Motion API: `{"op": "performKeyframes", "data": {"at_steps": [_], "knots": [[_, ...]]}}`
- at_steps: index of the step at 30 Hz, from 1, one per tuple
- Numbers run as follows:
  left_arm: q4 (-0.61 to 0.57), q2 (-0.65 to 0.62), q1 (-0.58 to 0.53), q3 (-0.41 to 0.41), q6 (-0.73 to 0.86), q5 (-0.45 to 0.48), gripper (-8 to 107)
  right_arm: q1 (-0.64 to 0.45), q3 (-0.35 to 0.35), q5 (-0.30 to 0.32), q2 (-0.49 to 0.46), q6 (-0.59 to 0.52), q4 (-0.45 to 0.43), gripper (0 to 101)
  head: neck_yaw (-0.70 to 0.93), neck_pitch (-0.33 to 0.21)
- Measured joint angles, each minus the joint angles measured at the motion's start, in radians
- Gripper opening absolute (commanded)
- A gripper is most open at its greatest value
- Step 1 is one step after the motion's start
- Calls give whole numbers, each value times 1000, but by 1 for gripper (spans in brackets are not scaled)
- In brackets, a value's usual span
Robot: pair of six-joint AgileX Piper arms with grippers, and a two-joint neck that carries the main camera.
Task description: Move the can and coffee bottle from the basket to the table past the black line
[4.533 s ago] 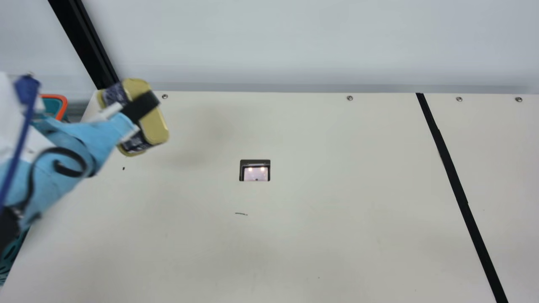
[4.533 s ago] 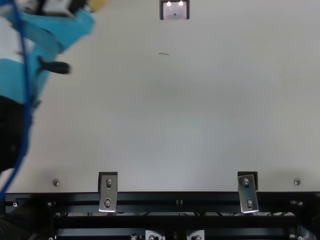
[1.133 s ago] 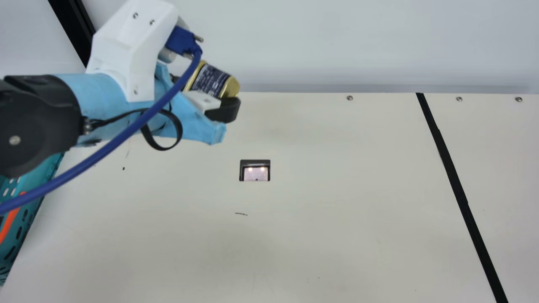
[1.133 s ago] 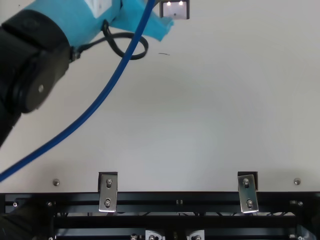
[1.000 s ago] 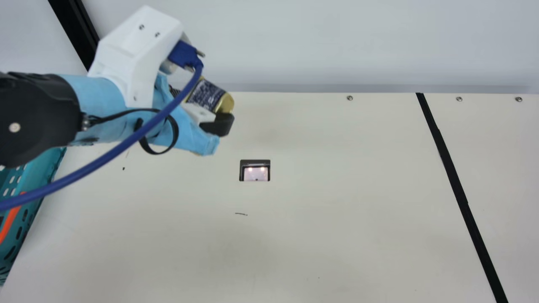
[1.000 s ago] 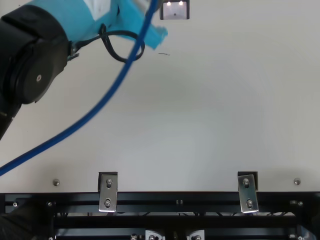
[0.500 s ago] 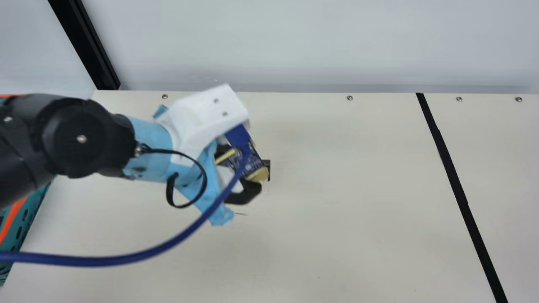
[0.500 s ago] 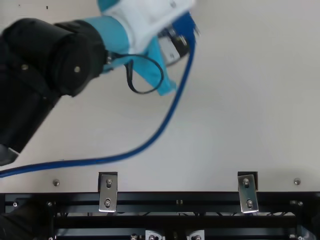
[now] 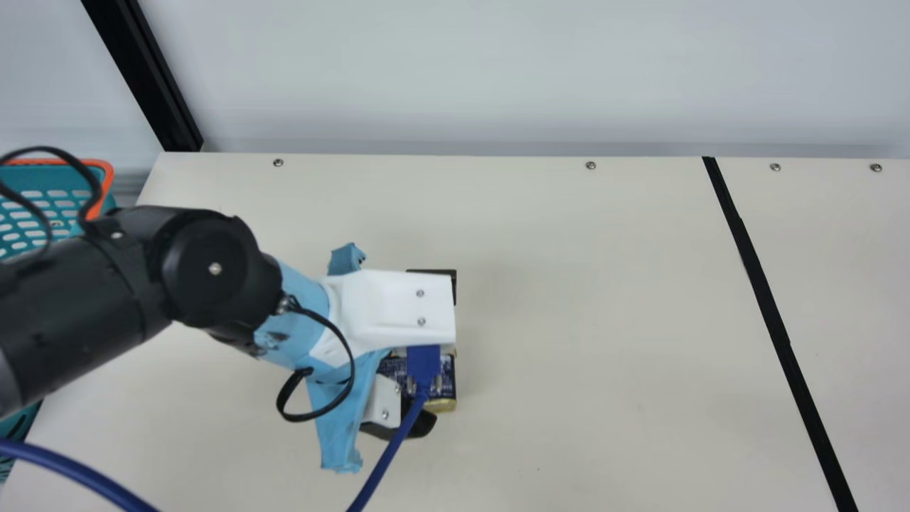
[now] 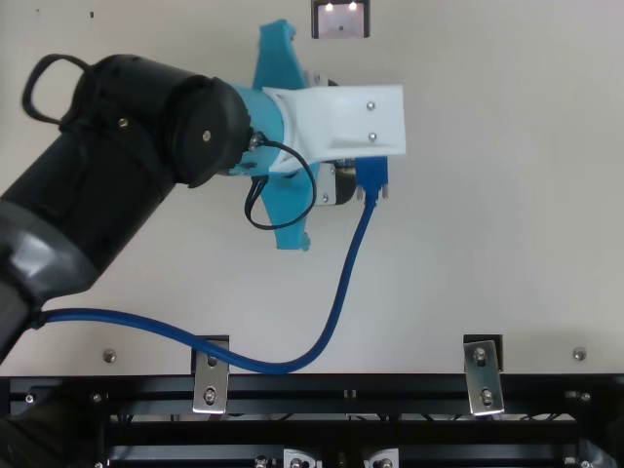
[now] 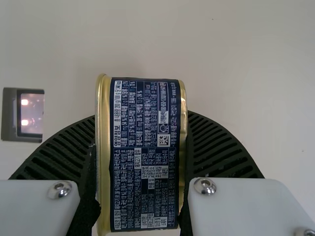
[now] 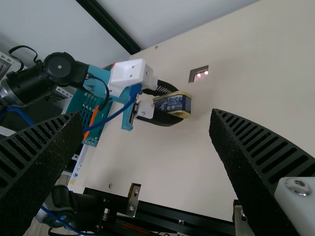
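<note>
Main view: cream table (image 9: pixel 569 441), black line (image 9: pixel 762 284), pale wall (image 9: pixel 498 71) beyond. Basket (image 9: pixel 106 186), well left of the line. Can (image 9: pixel 448 377), navy label, gold rims, also left; my left gripper (image 9: pixel 430 380) clamps it, fingers parted by its thickness. My right gripper (image 12: pixel 143 114): fingers spread wide, empty.

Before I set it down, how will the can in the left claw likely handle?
The can looks like stiff metal and shouldn't squash in the left claw. Its flat side should resist rolling; its smooth label might slip against the ribbed fingers.
</note>
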Motion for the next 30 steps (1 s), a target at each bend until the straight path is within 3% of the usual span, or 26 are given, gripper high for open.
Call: {"op": "performKeyframes", "data": {"at_steps": [15,16,18,19,30], "knots": [[-32,63,-20,27,104,-19,10,0,0,0,0,0,0,101,0,0],[-34,63,-20,30,104,-24,16,0,0,0,0,0,0,101,0,0],[-38,65,-20,36,110,-35,70,0,0,0,0,0,0,101,0,0],[-41,67,-20,40,113,-38,90,0,0,0,0,0,0,101,0,0],[-147,-19,11,92,108,-144,90,0,0,0,0,0,0,101,0,0]]}}
